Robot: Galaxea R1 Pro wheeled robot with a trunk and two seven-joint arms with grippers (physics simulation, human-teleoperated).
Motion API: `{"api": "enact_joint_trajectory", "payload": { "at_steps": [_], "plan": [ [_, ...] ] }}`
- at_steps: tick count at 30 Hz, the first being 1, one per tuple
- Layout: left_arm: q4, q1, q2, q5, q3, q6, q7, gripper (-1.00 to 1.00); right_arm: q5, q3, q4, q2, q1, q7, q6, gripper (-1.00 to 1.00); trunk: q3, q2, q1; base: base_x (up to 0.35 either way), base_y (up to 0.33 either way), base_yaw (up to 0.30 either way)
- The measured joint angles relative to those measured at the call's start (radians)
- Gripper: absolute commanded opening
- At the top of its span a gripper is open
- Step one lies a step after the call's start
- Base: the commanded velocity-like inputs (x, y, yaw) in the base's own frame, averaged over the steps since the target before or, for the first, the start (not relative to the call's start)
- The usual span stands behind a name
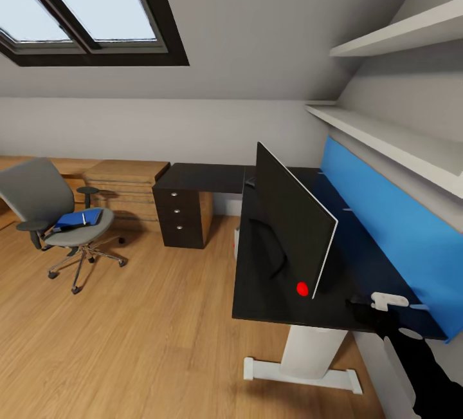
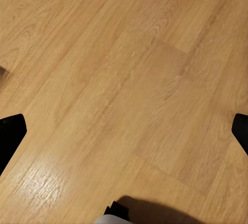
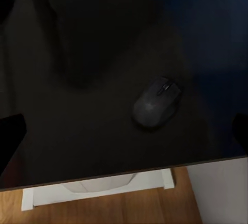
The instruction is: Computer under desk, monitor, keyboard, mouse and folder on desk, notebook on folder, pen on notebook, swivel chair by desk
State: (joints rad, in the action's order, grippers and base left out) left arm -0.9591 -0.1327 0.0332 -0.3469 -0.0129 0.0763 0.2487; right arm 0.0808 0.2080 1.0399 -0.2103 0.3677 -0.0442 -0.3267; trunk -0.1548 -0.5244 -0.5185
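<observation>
Black tabletop (image 1: 270, 303) on the right, its near edge square over a white pedestal foot (image 1: 302, 367), blue back panel (image 1: 386, 213) running along its far-right side. The monitor (image 1: 292, 216) stands on it, angled, screen dark. From the right wrist, the mouse (image 3: 156, 101) sits on the tabletop close to the near edge, free space all round it, with wood floor (image 3: 103, 208) showing below the edge. The right gripper (image 3: 124, 131) hangs above it, fingers (image 3: 10, 136) spread wide apart. The left gripper (image 2: 124, 131) points down at bare wooden floor (image 2: 124, 79), fingers (image 2: 10, 133) apart too. Wide open floor on the left. Over there stands the swivel chair (image 1: 48, 213), well apart from the tabletop, a blue folder (image 1: 80, 218) on its seat with a pen (image 1: 84, 217) on top. A dark drawer unit (image 1: 183, 213) of 3 drawers stands at the far end.
</observation>
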Motion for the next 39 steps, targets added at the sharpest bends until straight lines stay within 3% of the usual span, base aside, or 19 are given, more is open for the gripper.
{"api": "enact_joint_trajectory", "payload": {
  "at_steps": [17,39],
  "plan": [
    [0.000,0.000,0.000,0.001,0.000,0.000,0.000,1.00,0.003,0.009,0.000,-0.001,0.000,0.000,-0.001,1.00,0.000,0.000,0.000,0.005,-0.001,0.000],
    [0.000,0.000,0.001,0.002,0.000,0.001,0.000,1.00,0.002,0.011,0.000,-0.001,0.000,0.002,-0.001,1.00,0.000,0.000,0.000,0.104,-0.053,0.000]
  ]
}}
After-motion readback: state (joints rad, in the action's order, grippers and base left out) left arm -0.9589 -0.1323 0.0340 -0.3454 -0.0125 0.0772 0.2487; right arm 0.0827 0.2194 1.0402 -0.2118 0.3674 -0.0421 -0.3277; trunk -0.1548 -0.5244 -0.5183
